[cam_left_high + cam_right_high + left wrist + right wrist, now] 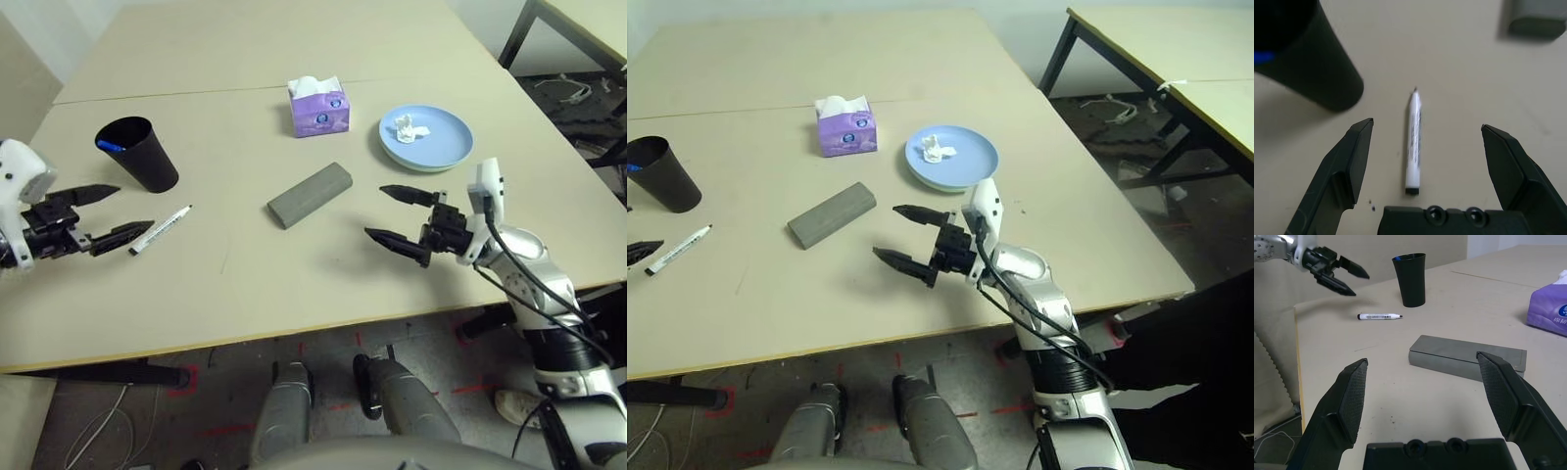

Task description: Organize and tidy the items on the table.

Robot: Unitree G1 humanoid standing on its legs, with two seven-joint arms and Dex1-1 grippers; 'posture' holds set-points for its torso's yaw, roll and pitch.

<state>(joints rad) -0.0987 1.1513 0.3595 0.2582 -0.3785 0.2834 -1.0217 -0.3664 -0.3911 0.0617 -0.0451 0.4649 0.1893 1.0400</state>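
The purple tissue box (pixel 318 107) carries a round blue logo, and the white marker (pixel 161 230) has dark print along its barrel; I cannot read either. My left claw (pixel 110 214) hangs at the left edge of the surface (pixel 245 294), fingers spread wide and holding nothing. The marker lies on the surface just beyond its fingertips, pointing away from it and apart from them. The black cup (pixel 139 153) stands upright just past the marker, with something blue inside its rim. My right claw (pixel 397 214) is also spread wide and empty, hovering above the surface and pointing toward the grey oblong case (pixel 310 194), which lies flat near its fingertips without touching them. The blue plate (pixel 427 139) beyond it holds a crumpled white tissue (pixel 409 128).
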